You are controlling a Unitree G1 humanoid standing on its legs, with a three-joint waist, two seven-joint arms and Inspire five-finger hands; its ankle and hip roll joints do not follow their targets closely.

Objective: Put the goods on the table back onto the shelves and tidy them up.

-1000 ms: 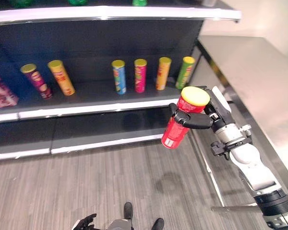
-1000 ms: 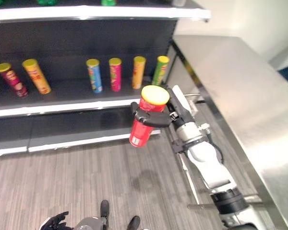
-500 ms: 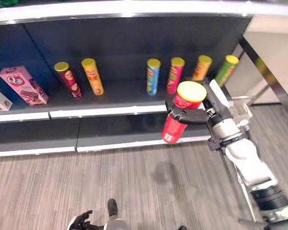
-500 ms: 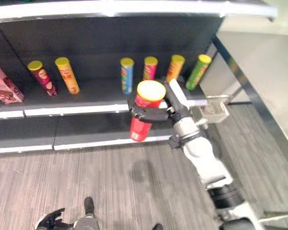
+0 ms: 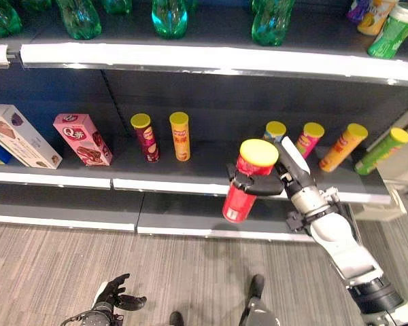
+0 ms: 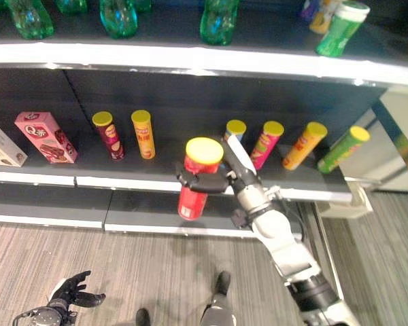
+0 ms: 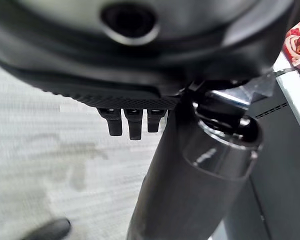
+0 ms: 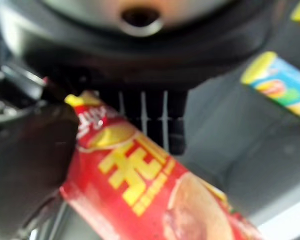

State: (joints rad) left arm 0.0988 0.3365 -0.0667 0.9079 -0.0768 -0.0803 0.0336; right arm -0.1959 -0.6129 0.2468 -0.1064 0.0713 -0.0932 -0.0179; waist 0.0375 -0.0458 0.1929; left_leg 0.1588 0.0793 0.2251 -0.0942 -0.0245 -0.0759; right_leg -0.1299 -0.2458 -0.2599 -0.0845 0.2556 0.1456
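Fingers of the right robot hand [image 5: 272, 183] curled around a red can [image 5: 247, 185], held before the middle shelf [image 5: 190, 178]; tilted so, it risked toppling neighbouring cans [image 5: 306, 140].

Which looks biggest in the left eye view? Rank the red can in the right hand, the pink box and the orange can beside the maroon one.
1. red can, though nearest the camera in the right hand
2. pink box
3. orange can
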